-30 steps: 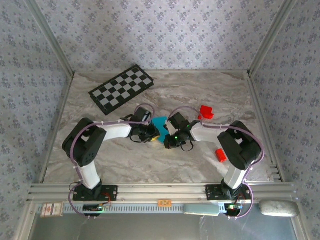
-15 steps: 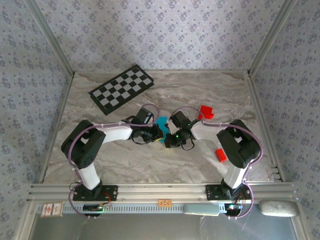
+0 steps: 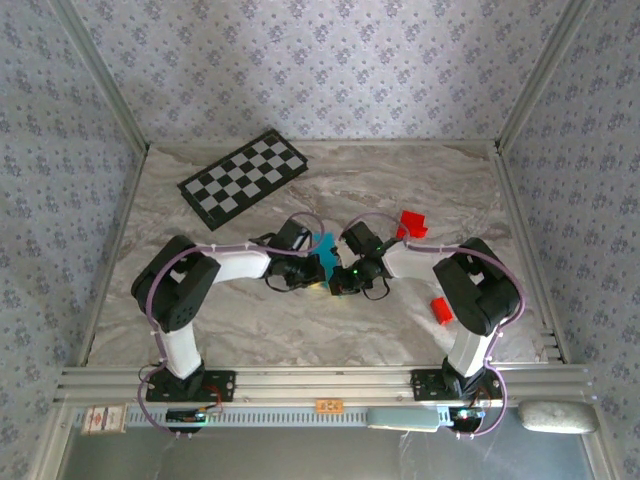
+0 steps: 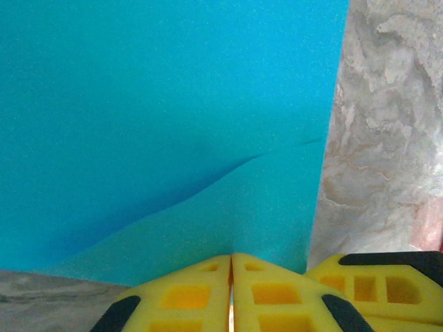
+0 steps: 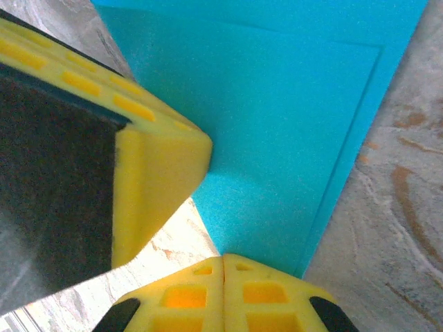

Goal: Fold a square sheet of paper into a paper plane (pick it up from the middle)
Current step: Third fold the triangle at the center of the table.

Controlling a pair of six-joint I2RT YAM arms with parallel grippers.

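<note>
Marble tabletop inside wallpapered walls: we are seeing the square sheet of paper, partly folded, sitting mid-frame between both arms. We are finding the left gripper and the right gripper each pinching shut on its edge, crowding each other. A checkered board is lying upper left, red blocks right of centre.

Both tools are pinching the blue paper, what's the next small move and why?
Probably ease the left tool and right tool slightly apart. Both are shut on the cyan paper sheet, close together, and it buckles in the left wrist view; tautening it should help the next crease.
</note>
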